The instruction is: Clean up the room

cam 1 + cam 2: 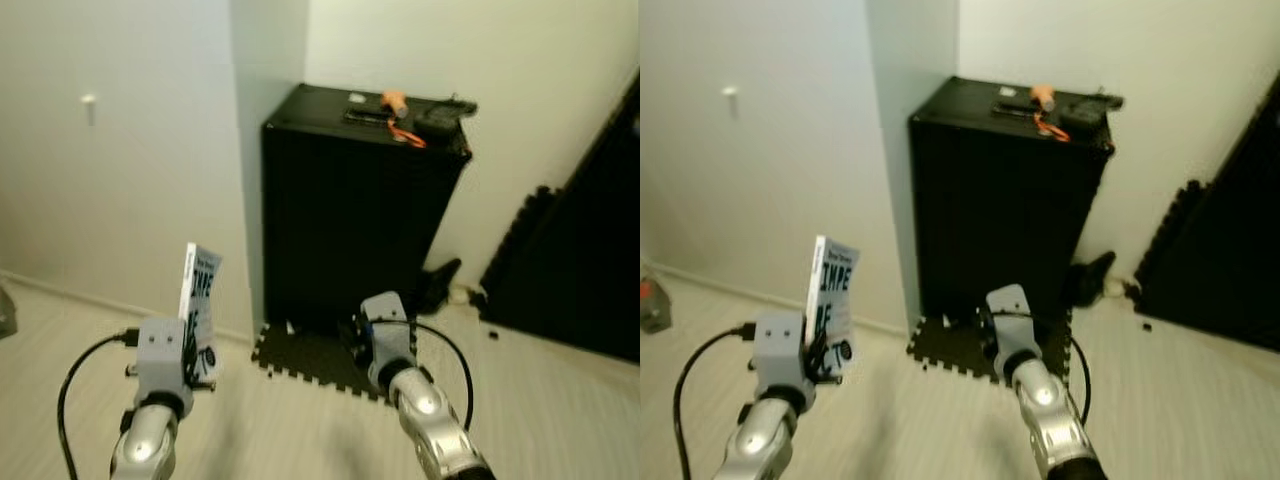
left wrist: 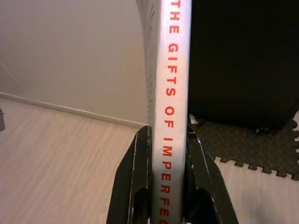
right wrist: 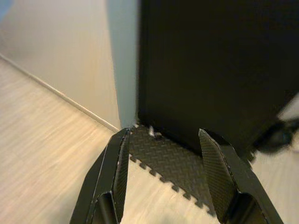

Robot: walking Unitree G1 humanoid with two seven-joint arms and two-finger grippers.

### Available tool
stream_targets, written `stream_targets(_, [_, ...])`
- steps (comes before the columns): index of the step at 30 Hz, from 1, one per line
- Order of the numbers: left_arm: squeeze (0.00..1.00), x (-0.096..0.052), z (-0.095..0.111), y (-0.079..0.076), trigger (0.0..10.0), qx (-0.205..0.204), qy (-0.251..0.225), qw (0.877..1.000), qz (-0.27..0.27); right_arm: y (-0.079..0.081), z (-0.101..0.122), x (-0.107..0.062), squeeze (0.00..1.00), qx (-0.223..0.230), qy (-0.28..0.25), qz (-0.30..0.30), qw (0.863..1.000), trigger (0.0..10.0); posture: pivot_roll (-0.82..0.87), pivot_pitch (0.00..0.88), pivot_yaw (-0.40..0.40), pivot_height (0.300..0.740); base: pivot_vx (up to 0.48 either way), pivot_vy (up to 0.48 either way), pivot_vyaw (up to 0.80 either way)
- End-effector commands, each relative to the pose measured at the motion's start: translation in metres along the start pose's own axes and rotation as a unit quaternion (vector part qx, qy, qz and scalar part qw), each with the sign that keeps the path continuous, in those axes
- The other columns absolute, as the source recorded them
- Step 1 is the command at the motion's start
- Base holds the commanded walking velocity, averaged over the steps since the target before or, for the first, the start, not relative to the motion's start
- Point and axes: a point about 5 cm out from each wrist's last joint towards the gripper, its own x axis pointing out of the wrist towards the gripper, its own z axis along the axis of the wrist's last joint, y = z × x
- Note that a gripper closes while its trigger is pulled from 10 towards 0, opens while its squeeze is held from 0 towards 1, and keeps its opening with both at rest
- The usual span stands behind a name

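Robot holding a white book upright before a tall black cabinet.

The left gripper (image 2: 166,154) is clamped on the book (image 2: 168,84), its two fingers (image 2: 140,177) pressing either side while the spine with red lettering rises above them. The right gripper (image 3: 166,163) hangs spread wide with nothing between its fingers, above a black foam mat (image 3: 173,158) at the foot of the cabinet (image 1: 350,200).

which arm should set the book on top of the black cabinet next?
Left, probably. The left gripper is already shut on the book, held upright by its spine. The right gripper is open with nothing between its fingers, so using it would mean a handover. The black cabinet stands ahead.
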Motion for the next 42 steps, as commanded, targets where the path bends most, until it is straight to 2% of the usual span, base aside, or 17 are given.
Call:
stream_targets(1, [0.0, 0.0009, 0.0067, -0.0014, 10.0, 0.005, -0.02, 1.0, -0.005, -0.0021, -0.0003, -0.0003, 0.0, -0.002, 0.002, -0.002, 1.0, 10.0, -0.05, 0.08, -0.009, 0.74, 0.0, 0.0, -0.8])
stream_targets(22, [0.0, 0.0003, 0.0054, -0.0051, 10.0, -0.006, -0.011, 1.0, -0.001, -0.0029, -0.0002, -0.001, 0.0, -0.005, 0.003, -0.008, 1.0, 10.0, -0.05, 0.077, -0.009, 0.74, 0.0, 0.0, -0.8])
stream_targets(42, [0.0, 0.0019, 0.0037, -0.0057, 10.0, 0.0, -0.001, 1.0, 0.007, -0.0027, -0.0007, -0.0011, 0.0, -0.005, 0.005, -0.008, 1.0, 10.0, -0.05, 0.078, -0.007, 0.74, 0.0, 0.0, -0.8])
